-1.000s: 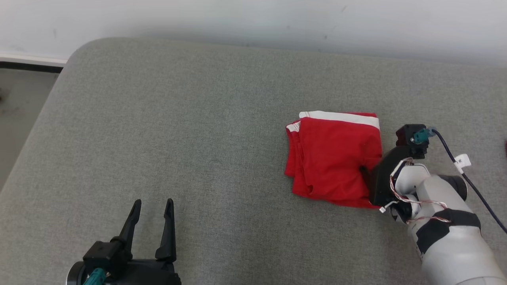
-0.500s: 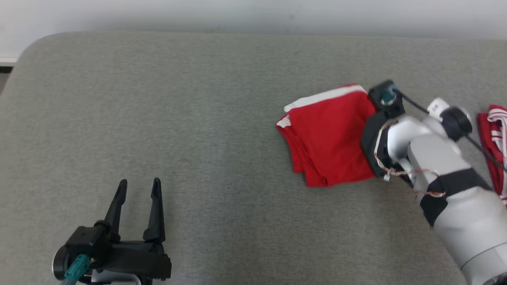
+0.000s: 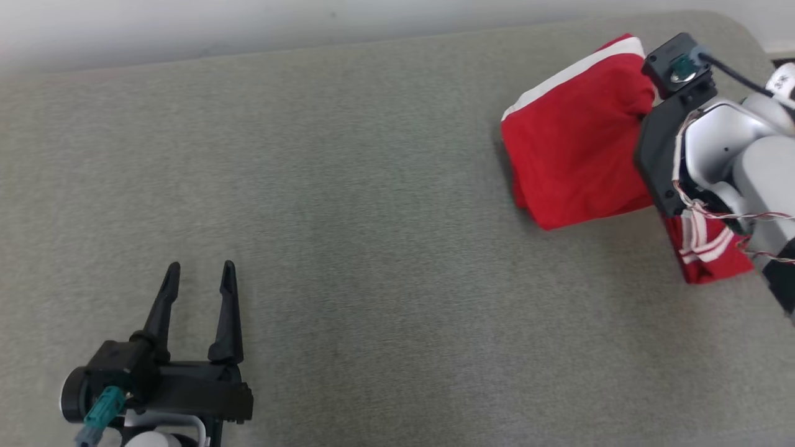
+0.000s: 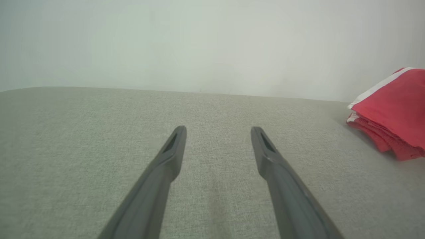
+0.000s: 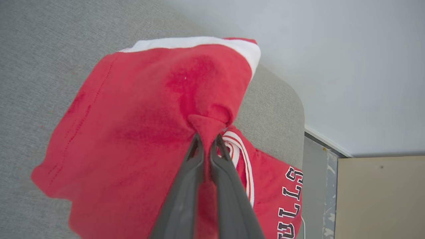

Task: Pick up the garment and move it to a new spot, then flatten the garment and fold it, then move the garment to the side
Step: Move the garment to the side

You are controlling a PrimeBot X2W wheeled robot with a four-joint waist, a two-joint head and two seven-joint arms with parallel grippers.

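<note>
The folded red garment (image 3: 577, 136) with a white band hangs bunched from my right gripper (image 5: 207, 137), which is shut on a pinch of its cloth near the surface's far right corner. In the right wrist view the garment (image 5: 139, 126) droops to the left of the fingers. The garment (image 4: 395, 106) also shows at the right edge of the left wrist view. My left gripper (image 3: 200, 267) is held above the surface at the near left, open with nothing between its fingers (image 4: 176, 149), far from the garment.
A second red garment (image 3: 708, 248) with white stripes and lettering (image 5: 289, 196) lies under my right wrist, partly covered. The grey padded surface (image 3: 372, 186) ends in a rounded corner (image 3: 733, 25) at the far right, with floor (image 5: 312, 186) and a beige panel (image 5: 378, 196) beyond.
My right gripper has shut on the garment, lifted it and carried it right, over the second red garment. The head view has swung to the right. The left gripper stays open.
</note>
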